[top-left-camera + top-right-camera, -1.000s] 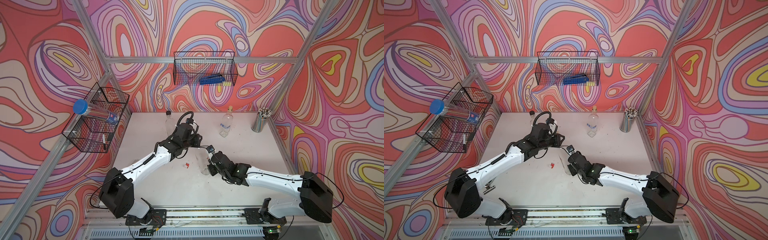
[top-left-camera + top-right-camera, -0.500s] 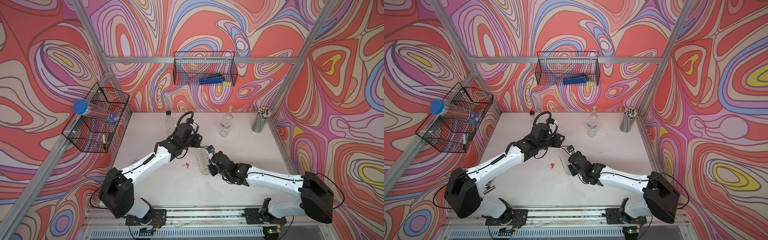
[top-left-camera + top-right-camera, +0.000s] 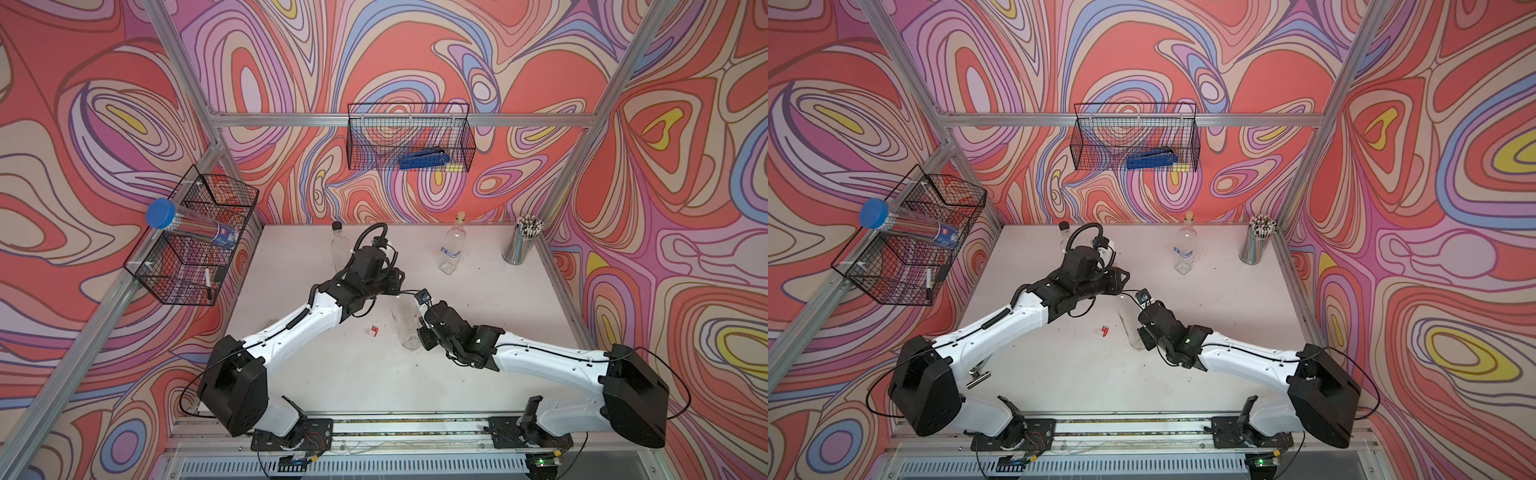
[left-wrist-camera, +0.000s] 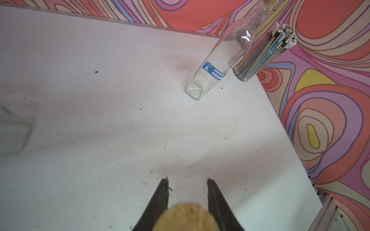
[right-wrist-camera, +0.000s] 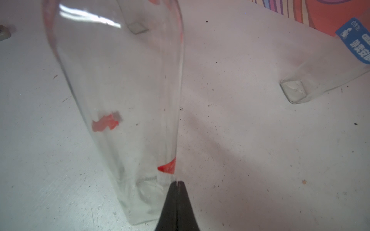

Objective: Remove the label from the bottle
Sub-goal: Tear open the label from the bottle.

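Now the right end effector [image 5: 176, 183], pressed together, is pointing at the red label scrap [image 5: 167, 167] just beside it, low on the upright glass bottle [image 5: 120, 80] on the tabletop [image 5: 260, 150], while the left end effector [image 4: 187, 181] is pinching its cork [image 4: 185, 217].

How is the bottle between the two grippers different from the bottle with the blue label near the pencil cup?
The middle bottle has only a small red scrap of label; the back bottle bears a whole blue label. The left gripper is closed on the middle bottle's cork; nothing touches the back bottle. Both are clear glass with square bases and cork stoppers.
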